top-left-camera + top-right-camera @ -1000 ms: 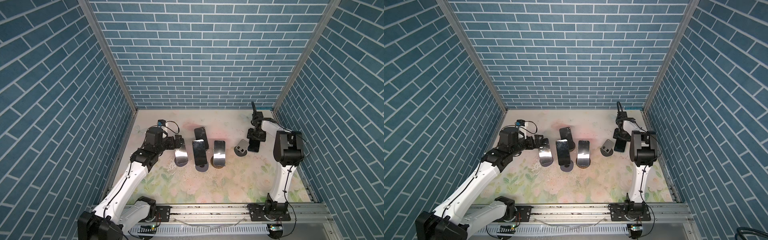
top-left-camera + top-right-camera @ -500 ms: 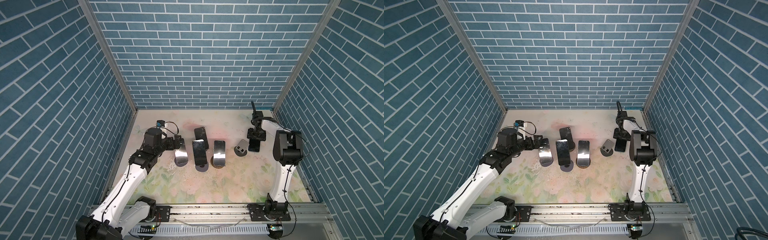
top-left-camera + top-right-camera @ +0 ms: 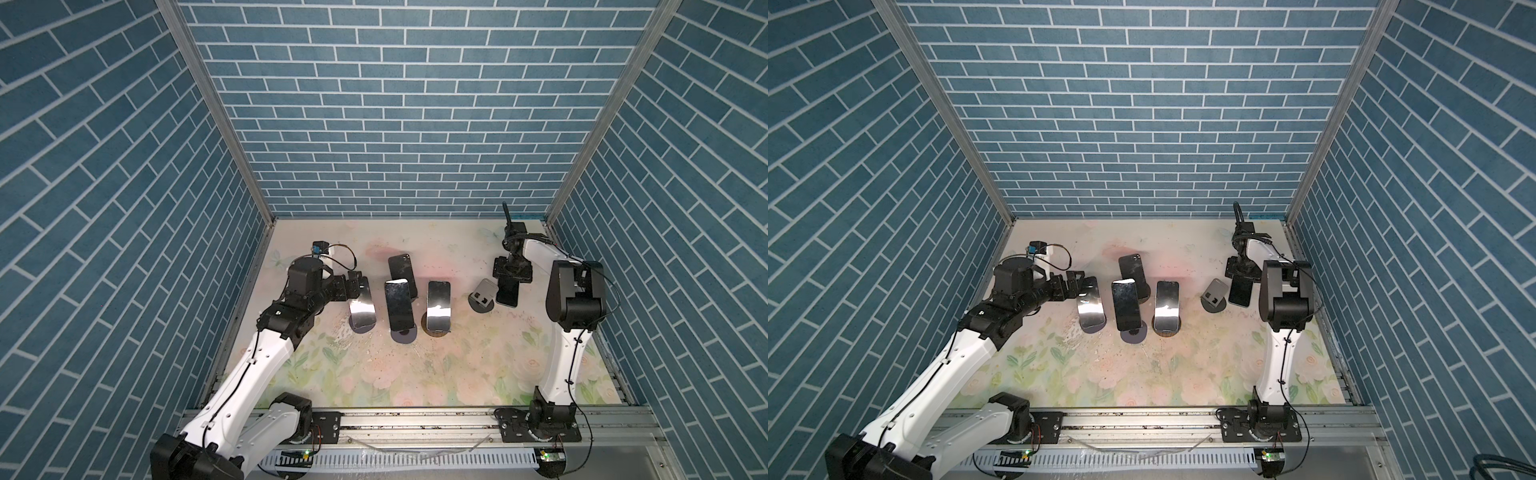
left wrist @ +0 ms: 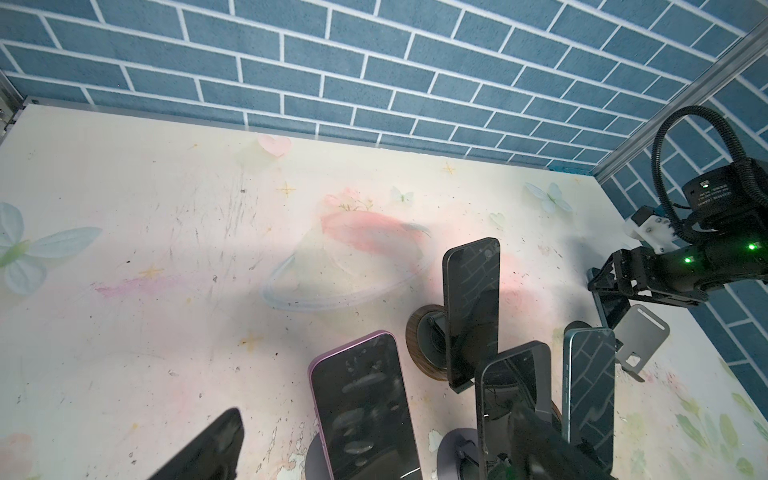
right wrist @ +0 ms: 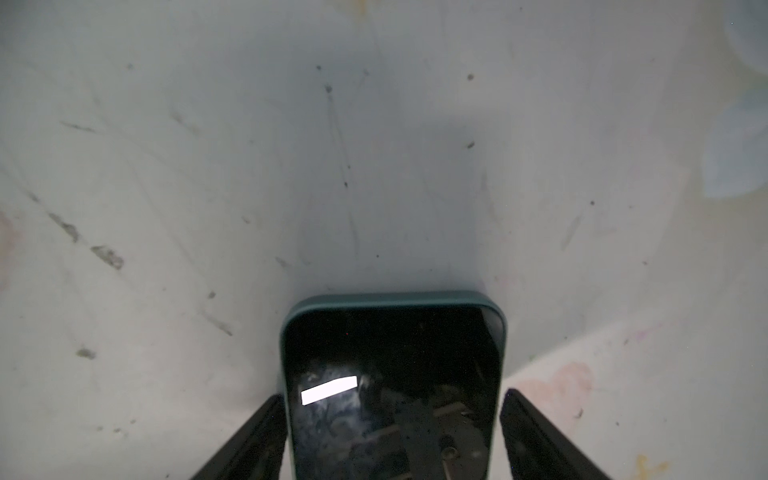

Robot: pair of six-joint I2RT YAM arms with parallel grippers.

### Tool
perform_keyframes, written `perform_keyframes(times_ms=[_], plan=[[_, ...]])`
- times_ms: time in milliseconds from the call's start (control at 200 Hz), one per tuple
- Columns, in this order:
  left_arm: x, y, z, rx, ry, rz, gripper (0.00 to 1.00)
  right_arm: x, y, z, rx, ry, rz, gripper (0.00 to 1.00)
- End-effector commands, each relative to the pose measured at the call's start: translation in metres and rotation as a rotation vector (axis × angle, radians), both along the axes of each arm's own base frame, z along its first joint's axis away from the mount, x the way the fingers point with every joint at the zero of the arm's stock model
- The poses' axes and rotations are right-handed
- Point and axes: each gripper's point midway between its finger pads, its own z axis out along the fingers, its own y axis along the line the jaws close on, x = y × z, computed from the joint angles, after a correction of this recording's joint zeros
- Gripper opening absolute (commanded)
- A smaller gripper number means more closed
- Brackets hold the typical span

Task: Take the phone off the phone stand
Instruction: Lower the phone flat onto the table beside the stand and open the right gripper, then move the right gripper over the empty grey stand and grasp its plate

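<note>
A dark phone in a teal case lies flat on the table beside an empty grey phone stand, also seen in a top view. My right gripper straddles its far end, open; one of its fingers stands clear of the case edge. In both top views that gripper points down over the phone. My left gripper is open at the top of a purple-edged phone that leans on the leftmost stand. Its fingers flank that phone without touching.
Three more phones stand on round-based stands mid-table: a middle one, one behind it and a right one. Brick walls close in on three sides. The right arm's upright link stands near the right wall.
The right gripper's jaws have spread away from the teal-cased phone. The left gripper has barely moved at the purple-edged phone.
</note>
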Motion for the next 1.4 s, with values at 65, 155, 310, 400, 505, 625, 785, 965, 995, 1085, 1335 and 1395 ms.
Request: perform_keyframes(times_ms=[65, 155, 310, 400, 505, 625, 785, 965, 995, 1085, 1335, 1395], plan=[[-0.004, 0.005, -0.001, 0.026, -0.002, 0.014, 1.00, -0.028, 0.003, -0.018, 0.014, 0.124, 0.035, 0.82], [-0.006, 0.006, 0.000, 0.030, -0.003, 0.014, 1.00, -0.026, 0.005, -0.010, 0.027, 0.094, 0.024, 0.82], [-0.008, 0.009, 0.001, 0.040, -0.004, 0.024, 1.00, -0.023, 0.002, 0.021, 0.020, 0.021, -0.002, 0.82], [-0.007, 0.008, 0.002, 0.040, -0.006, 0.024, 1.00, -0.023, 0.003, 0.041, 0.026, -0.024, -0.013, 0.81], [-0.007, 0.009, 0.001, 0.043, -0.004, 0.025, 1.00, -0.027, 0.009, 0.063, 0.034, -0.071, -0.015, 0.81], [-0.007, 0.009, 0.000, 0.048, 0.002, 0.024, 1.00, -0.036, 0.018, 0.082, 0.039, -0.109, -0.003, 0.81], [-0.007, 0.009, -0.001, 0.049, 0.005, 0.021, 1.00, -0.051, 0.035, 0.101, 0.050, -0.125, 0.011, 0.82], [-0.006, 0.008, -0.002, 0.057, 0.000, 0.015, 1.00, -0.066, 0.058, 0.115, 0.036, -0.150, 0.004, 0.90], [-0.006, 0.008, -0.002, 0.059, -0.003, 0.014, 1.00, -0.069, 0.063, 0.114, 0.043, -0.151, -0.003, 0.92], [-0.004, 0.007, -0.001, 0.064, -0.007, 0.009, 1.00, -0.075, 0.073, 0.111, 0.042, -0.155, -0.026, 0.99], [0.002, -0.001, -0.004, 0.053, 0.003, -0.023, 1.00, -0.084, 0.089, 0.092, 0.022, -0.146, -0.055, 0.99], [0.002, -0.002, -0.006, 0.051, 0.007, -0.027, 1.00, -0.087, 0.090, 0.088, 0.011, -0.140, -0.062, 0.99]])
